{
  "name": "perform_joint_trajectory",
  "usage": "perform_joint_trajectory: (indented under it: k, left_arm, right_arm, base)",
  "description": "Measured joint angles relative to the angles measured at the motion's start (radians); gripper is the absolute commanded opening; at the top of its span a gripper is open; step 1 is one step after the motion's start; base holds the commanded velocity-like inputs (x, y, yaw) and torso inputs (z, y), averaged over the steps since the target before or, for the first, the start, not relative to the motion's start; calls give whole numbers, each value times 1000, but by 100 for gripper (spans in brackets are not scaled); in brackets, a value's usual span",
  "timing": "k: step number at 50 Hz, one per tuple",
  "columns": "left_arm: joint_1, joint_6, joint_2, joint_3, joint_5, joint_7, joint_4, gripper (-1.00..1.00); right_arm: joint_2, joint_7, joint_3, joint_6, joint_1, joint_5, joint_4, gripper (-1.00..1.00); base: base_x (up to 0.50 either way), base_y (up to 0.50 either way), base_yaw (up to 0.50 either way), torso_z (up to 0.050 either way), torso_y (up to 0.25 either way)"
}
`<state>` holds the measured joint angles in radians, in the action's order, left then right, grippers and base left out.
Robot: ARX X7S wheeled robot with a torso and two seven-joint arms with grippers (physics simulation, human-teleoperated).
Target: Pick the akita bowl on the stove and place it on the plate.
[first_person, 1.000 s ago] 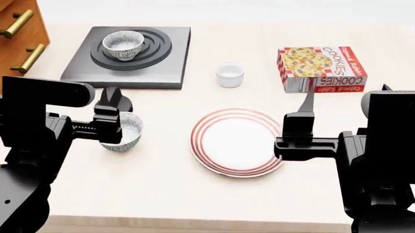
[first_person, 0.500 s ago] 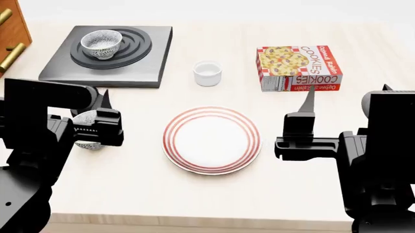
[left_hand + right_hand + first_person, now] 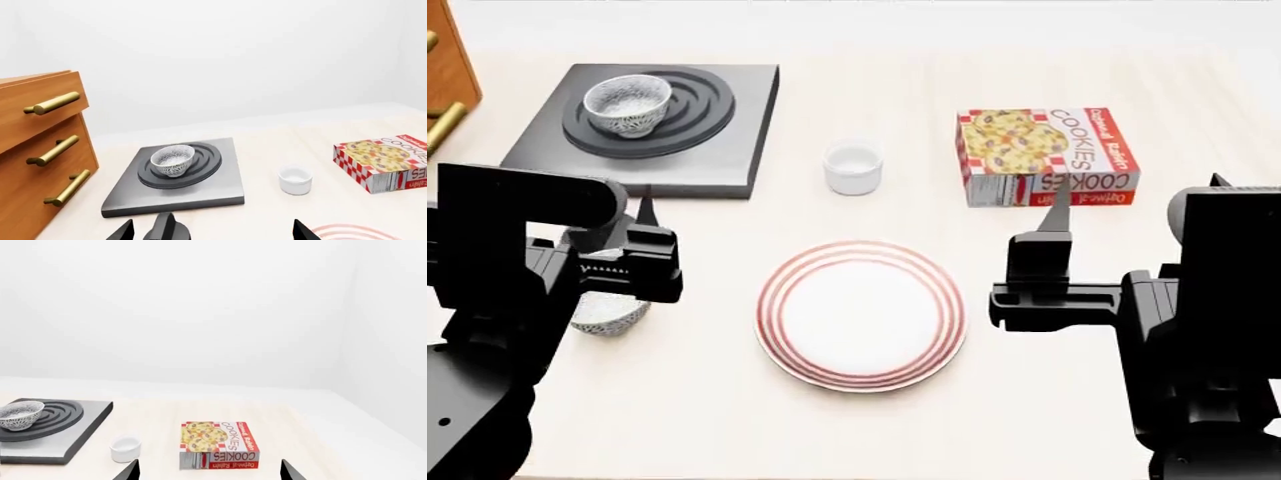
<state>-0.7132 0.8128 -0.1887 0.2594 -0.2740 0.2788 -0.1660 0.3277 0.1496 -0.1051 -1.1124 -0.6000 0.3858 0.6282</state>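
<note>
On the stove (image 3: 641, 128) at the desk's far left, the akita bowl (image 3: 627, 104) sat ahead of the nearer left hand (image 3: 627, 262), whose fingers stood spread and empty, with the plate (image 3: 862, 315) to the right.

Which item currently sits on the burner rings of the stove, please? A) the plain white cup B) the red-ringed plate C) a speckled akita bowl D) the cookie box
C: the akita bowl stands upright on the rings of the stove, while the white cup, cookie box and plate all rest on the table instead.
</note>
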Motion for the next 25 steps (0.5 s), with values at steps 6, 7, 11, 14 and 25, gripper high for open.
perform_joint_trajectory:
  k: [6, 7, 11, 14, 25]
  left_arm:
    - [-1, 2, -1, 1, -4, 3, -1, 100]
    - [-1, 2, -2, 1, -4, 3, -2, 100]
    - [-2, 4, -3, 1, -7, 5, -3, 100]
    - [-3, 4, -3, 1, -9, 6, -3, 100]
    - [-4, 4, -6, 5, -13, 9, -1, 100]
  right_arm:
    - [1, 1, 0, 2, 0, 2, -2, 100]
    - [1, 2, 1, 2, 0, 3, -2, 100]
    - [2, 3, 1, 1, -1, 5, -2, 100]
    - [2, 3, 1, 1, -1, 6, -2, 100]
    - [4, 6, 1, 2, -1, 10, -4, 100]
  base:
    - [271, 0, 0, 0, 0]
    - [266, 0, 0, 0, 0]
    - [268, 0, 0, 0, 0]
    - [267, 0, 0, 0, 0]
    - [267, 0, 0, 0, 0]
